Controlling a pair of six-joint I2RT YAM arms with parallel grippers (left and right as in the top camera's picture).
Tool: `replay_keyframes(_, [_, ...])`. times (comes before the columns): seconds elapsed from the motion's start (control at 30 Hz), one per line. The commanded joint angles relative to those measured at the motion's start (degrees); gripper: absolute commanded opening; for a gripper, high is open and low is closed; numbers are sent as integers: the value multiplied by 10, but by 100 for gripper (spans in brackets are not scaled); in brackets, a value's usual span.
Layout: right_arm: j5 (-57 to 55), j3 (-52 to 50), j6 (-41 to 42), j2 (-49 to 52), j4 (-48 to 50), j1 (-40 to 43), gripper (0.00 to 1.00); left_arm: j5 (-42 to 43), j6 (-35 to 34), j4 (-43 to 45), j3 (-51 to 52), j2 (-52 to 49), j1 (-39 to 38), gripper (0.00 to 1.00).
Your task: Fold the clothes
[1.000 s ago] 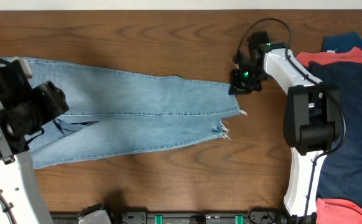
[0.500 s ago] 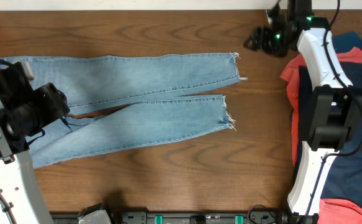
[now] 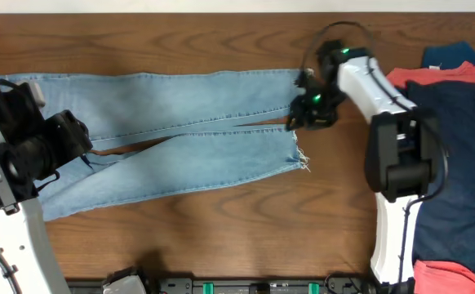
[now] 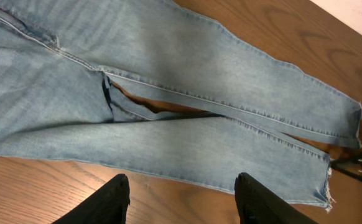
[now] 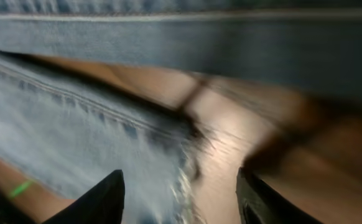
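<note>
- Two arms over a dark wood counter, overhead: jeans flat from left to centre, right gripper down at the hems, navy garment far right.
- Left wrist: left gripper spread, empty, hovering above the legs.
- Right wrist: blurry, gripper spread over a frayed hem, pinching nothing.

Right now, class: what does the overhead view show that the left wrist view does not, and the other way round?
Only overhead: the heap of navy, coral-red and teal garments on the robot's right. Only left wrist: that the left gripper has its black fingers apart and empty. Both: the light blue denim jeans, lying flat with frayed hems on the brown wooden table.
</note>
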State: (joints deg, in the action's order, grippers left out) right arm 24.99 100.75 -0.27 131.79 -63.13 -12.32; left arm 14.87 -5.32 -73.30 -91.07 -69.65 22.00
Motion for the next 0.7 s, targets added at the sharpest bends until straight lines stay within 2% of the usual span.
replay_keyframes(0.0, [-26,-33,17,-3,35,-19,46,1,6,-2,-2,0,-2,56])
replay_keyframes(0.1, [-26,-49,21,-3,52,-36,20,1,6,-2,-2,0,-2,56])
replay_keyframes(0.13, [-29,-48,21,-3,50,-40,8,1,6,-2,-2,0,-2,56])
replay_keyframes(0.17, [-38,-47,21,-3,47,-42,1,1,6,-2,-2,0,-2,56])
replay_keyframes(0.3, [-152,-17,41,-26,-1,-29,1,1,6,-2,-2,0,-2,56])
replay_keyframes(0.43, [-361,32,106,-78,-93,10,1,1,6,-2,-2,0,-2,56])
replay_keyframes(0.53, [-394,47,120,-120,-133,41,2,1,6,-2,-2,0,-2,57])
replay_keyframes(0.57, [-374,46,120,-134,-140,51,17,1,6,-2,-2,0,-2,57])
replay_keyframes(0.6, [-355,46,118,-144,-146,59,40,1,6,-2,-2,-1,-2,57])
replay_keyframes(0.63, [-338,46,112,-153,-152,66,57,0,6,-2,-2,-2,-2,57])
replay_keyframes(0.67, [-328,46,104,-161,-156,72,61,-4,6,-3,-2,-3,-2,57])
